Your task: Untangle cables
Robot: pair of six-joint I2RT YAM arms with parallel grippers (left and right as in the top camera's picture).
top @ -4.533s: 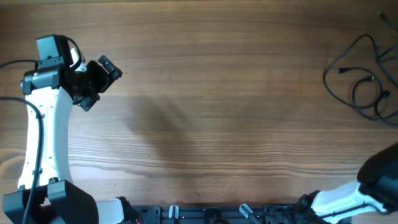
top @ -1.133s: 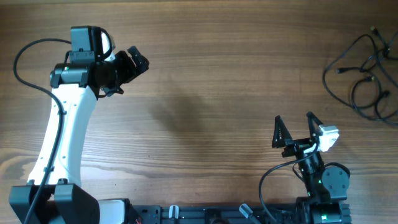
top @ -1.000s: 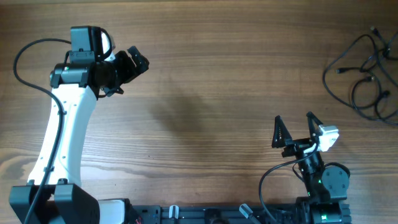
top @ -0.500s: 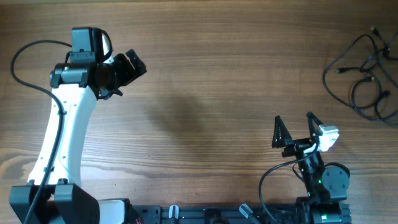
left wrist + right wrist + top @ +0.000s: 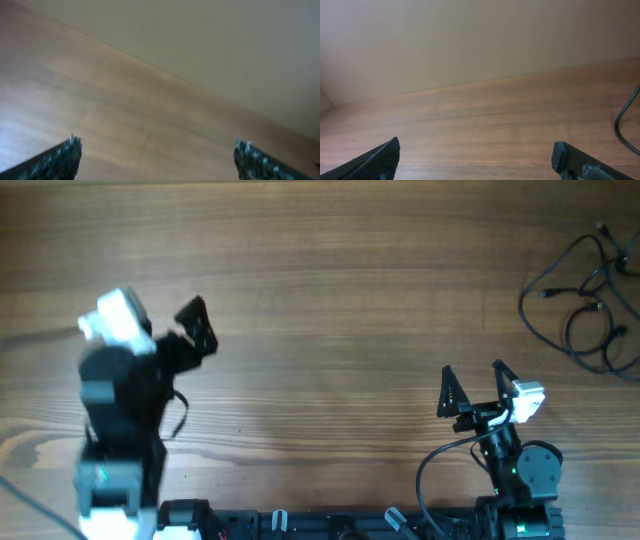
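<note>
Two grippers, both spread wide and empty: the left gripper (image 5: 156, 155) over the table's (image 5: 340, 300) left side, the right gripper (image 5: 472, 375) near the front edge. The cables (image 5: 597, 307) lie in loose loops at the far right, well apart from both.

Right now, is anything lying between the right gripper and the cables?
Nothing visible does. Only bare table separates the open right gripper from the cables, which lie loose and untouched at the far right of the overhead view.
</note>
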